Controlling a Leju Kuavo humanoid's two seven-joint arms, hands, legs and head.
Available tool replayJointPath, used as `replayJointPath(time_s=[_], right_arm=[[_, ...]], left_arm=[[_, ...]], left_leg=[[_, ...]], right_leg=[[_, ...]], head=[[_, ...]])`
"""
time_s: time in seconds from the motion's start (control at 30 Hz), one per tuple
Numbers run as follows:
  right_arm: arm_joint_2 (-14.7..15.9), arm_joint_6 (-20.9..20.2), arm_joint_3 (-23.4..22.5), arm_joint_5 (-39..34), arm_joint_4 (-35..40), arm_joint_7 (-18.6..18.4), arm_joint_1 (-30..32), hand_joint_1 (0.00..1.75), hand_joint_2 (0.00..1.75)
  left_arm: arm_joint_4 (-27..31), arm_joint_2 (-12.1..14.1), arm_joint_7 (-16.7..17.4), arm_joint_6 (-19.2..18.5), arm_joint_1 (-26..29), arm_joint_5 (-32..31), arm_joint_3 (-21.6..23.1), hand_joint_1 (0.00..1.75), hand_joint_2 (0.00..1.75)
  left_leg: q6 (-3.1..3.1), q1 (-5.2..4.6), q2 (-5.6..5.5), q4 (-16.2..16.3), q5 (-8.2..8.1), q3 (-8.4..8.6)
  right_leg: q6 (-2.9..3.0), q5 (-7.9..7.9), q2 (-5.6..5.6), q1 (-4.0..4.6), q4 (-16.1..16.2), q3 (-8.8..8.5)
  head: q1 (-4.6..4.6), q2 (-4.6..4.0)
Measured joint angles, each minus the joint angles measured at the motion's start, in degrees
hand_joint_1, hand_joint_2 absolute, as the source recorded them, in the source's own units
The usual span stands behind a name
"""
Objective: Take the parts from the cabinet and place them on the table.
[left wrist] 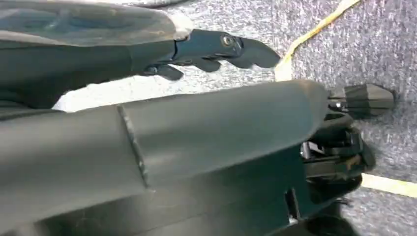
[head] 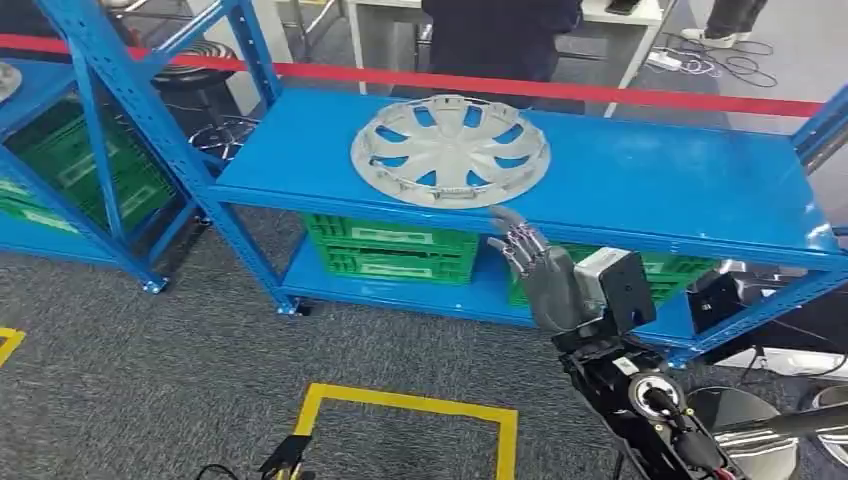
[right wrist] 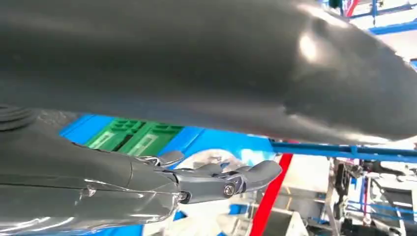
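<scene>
Reaching right hand, empty, below hubcap; left hand over carpet.

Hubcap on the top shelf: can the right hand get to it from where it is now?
Probably yes. The right hand is open, raised just below the front edge of the shelf, close to the hubcap. Nothing lies between them; it must rise over the shelf lip first.
</scene>
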State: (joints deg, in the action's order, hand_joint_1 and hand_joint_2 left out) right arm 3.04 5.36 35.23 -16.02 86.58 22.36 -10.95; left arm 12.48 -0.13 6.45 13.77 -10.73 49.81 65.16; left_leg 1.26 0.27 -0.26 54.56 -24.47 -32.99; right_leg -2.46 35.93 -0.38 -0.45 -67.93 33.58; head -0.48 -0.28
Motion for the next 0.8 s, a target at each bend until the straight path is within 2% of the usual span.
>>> replayJointPath(time_s=[0.03, 0.07, 0.1, 0.13, 0.2, 0.23, 0.27, 0.33, 0.37, 0.4, 0.43, 0.47, 0.53, 0.57, 0.6, 0.63, 0.7, 0.73, 0.77, 0.8], right_arm=[[0.0, 0.0, 0.0, 0.0, -0.02, -0.02, 0.16, 0.0, 0.0], [0.0, 0.0, 0.0, 0.0, -0.02, -0.07, 0.26, 0.0, 0.0], [0.0, 0.0, 0.0, 0.0, -0.04, -0.07, 0.31, 0.0, 0.0], [0.0, 0.0, 0.0, 0.0, -0.04, -0.07, 0.3, 0.0, 0.0], [0.0, 0.0, 0.0, 0.0, -0.04, -0.07, 0.27, 0.0, 0.0], [0.0, 0.0, 0.0, 0.0, -0.07, -0.07, 0.25, 0.0, 0.0], [0.0, 0.0, 0.02, 0.0, -0.02, -0.07, 0.15, 0.0, 0.0], [0.0, 0.0, 0.0, 0.0, -0.02, -0.07, 0.15, 0.0, 0.0], [0.0, 0.02, 0.0, 0.0, -0.02, -0.07, 0.14, 0.0, 0.0], [-0.02, 0.04, 0.0, 0.02, 0.04, -0.04, 0.08, 0.0, 0.0], [-0.02, 0.02, 0.0, 0.02, 0.04, -0.02, 0.06, 0.0, 0.0], [-0.02, 0.04, -0.02, 0.02, 0.04, 0.0, -0.02, 0.0, 0.0], [-0.02, 0.02, 0.0, 0.02, 0.02, -0.04, 0.07, 0.0, 0.0], [-0.02, 0.02, 0.02, 0.02, 0.0, -0.04, 0.08, 0.0, 0.0], [-0.02, 0.02, 0.02, 0.02, 0.0, -0.07, 0.09, 0.0, 0.0], [-0.02, 0.02, 0.02, 0.02, 0.0, -0.06, 0.1, 0.0, 0.0], [-0.02, 0.02, 0.0, 0.02, 0.0, -0.07, 0.09, 0.0, 0.0], [-0.02, 0.02, 0.0, 0.02, 0.0, -0.04, 0.08, 0.0, 0.0], [-0.02, 0.02, 0.0, 0.0, 0.02, -0.04, 0.01, 0.0, 0.0], [-0.02, 0.02, 0.0, 0.0, 0.02, -0.04, 0.01, 0.0, 0.0]], left_arm=[[0.0, 0.0, 0.0, 0.0, 0.01, 0.0, 0.0, 0.0, 0.0], [0.0, 0.02, 0.0, 0.0, 0.07, 0.0, 0.0, 0.0, 0.0], [0.0, 0.02, 0.0, 0.0, 0.12, 0.0, 0.0, 0.0, 0.0], [0.0, 0.02, 0.0, 0.0, 0.14, 0.0, -0.02, 0.0, 0.0], [0.0, 0.0, 0.0, 0.0, 0.11, 0.0, 0.0, 0.0, 0.0], [0.0, -0.02, 0.0, -0.02, 0.14, 0.0, 0.0, 0.0, 0.0], [0.0, -0.04, 0.0, -0.02, -0.03, 0.0, 0.0, 0.0, 0.0], [0.0, -0.04, 0.0, -0.02, 0.04, 0.0, 0.0, 0.0, 0.0], [0.0, -0.04, 0.0, -0.02, 0.1, 0.0, 0.0, 0.0, 0.0], [0.0, 0.07, 0.0, -0.02, 0.06, 0.0, -0.02, 0.0, 0.0], [0.0, 0.07, 0.0, -0.02, 0.05, 0.0, 0.0, 0.0, 0.0], [0.0, 0.04, 0.0, -0.02, 0.0, 0.0, 0.0, 0.0, 0.0], [0.0, 0.07, 0.0, -0.09, 0.03, 0.0, 0.0, 0.0, 0.0], [0.0, 0.04, 0.0, -0.09, 0.08, 0.0, 0.0, 0.0, 0.0], [0.0, 0.07, 0.0, -0.11, 0.17, 0.0, 0.0, 0.0, 0.0], [0.0, 0.15, 0.0, -0.11, 0.2, 0.0, 0.0, 0.0, 0.0], [-0.02, 0.26, 0.0, -0.11, 0.13, 0.0, 0.0, 0.0, 0.0], [-0.02, 0.26, 0.0, -0.2, 0.1, 0.0, -0.02, 0.0, 0.0], [0.0, 0.26, 0.0, -0.31, -0.02, 0.0, 0.0, 0.0, 0.0], [-0.02, 0.22, 0.0, -0.35, -0.07, 0.0, 0.0, 0.0, 0.0]], left_leg=[[0.15, -0.04, -0.25, 0.02, -0.25, 0.25], [0.11, -0.06, -0.54, 0.03, -0.51, 0.57], [0.09, -0.06, -0.89, 0.03, -0.83, 1.06], [0.02, -0.06, -1.21, 0.03, -1.18, 1.64], [-0.22, -0.08, -1.71, -0.02, -2.0, 3.04], [-0.39, -0.15, -1.83, -0.07, -2.27, 3.16], [-0.73, -0.41, -2.15, 0.19, -2.44, 2.99], [-1.2, -0.16, -2.12, -0.21, -2.48, 2.91], [-1.55, -0.13, -2.12, -0.48, -2.52, 3.12], [-1.91, -0.32, -1.82, 0.03, -3.06, 3.05], [-2.24, -0.32, -1.06, 2.19, -4.11, 2.2], [-2.44, -0.26, -0.75, 6.29, -6.13, 0.17], [-2.84, 0.06, -0.41, 16.66, -9.61, -5.74], [-2.92, 0.09, -0.32, 19.25, -9.78, -7.74], [-2.91, 0.11, -0.26, 18.94, -8.51, -8.34], [-2.84, 0.13, -0.23, 15.68, -5.84, -7.37], [-2.53, 0.13, -0.09, 4.78, 0.49, -2.81], [-2.32, 0.05, 0.2, 0.59, 1.25, -1.0], [-2.1, -0.24, 0.13, 0.35, 1.1, -0.85], [-1.82, -0.13, 0.03, 0.5, 1.03, -0.92]], right_leg=[[-0.09, 1.29, 0.05, 0.0, -4.85, 3.02], [-0.11, 1.07, 0.09, 0.0, -7.05, 4.88], [0.0, -0.86, 0.11, 0.0, -6.07, 5.12], [0.19, -3.87, 0.16, 0.01, -2.54, 4.06], [0.89, -11.09, 0.5, 0.07, 8.84, -0.24], [1.16, -11.8, 0.99, 0.17, 11.53, -1.17], [1.2, -11.14, 1.1, 0.4, 12.99, -1.78], [1.45, -10.9, 1.09, 0.56, 12.82, -1.55], [1.72, -10.9, 1.11, 0.49, 13.04, -1.62], [2.02, -11.12, 1.0, -0.28, 13.93, -2.37], [2.11, -11.09, 0.99, -0.21, 14.1, -2.73], [2.48, -10.88, 0.81, -0.25, 14.11, -2.95], [2.67, -10.43, 0.5, -0.2, 14.11, -3.39], [2.66, -10.22, 0.49, -0.2, 14.1, -3.58], [2.61, -9.98, 0.5, -0.2, 14.1, -3.88], [2.53, -9.65, 0.53, -0.21, 14.09, -4.3], [2.22, -8.89, 0.56, -0.24, 14.08, -5.4], [1.87, -8.46, 0.52, -0.16, 14.08, -5.62], [1.59, -8.12, 0.67, 0.3, 13.94, -5.6], [1.47, -8.06, 0.65, 0.25, 14.01, -5.63]], head=[[0.09, 0.0], [0.22, 0.0], [0.31, 0.0], [0.35, 0.0], [0.59, 0.0], [0.62, 0.0], [0.61, 0.0], [0.7, 0.0], [0.7, 0.0], [0.64, 0.0], [0.53, 0.0], [0.13, 0.0], [-0.32, 0.0], [-0.43, 0.0], [-0.59, 0.0], [-0.83, 0.0], [-1.31, 0.0], [-1.48, 0.0], [-1.64, 0.0], [-1.35, 0.0]])
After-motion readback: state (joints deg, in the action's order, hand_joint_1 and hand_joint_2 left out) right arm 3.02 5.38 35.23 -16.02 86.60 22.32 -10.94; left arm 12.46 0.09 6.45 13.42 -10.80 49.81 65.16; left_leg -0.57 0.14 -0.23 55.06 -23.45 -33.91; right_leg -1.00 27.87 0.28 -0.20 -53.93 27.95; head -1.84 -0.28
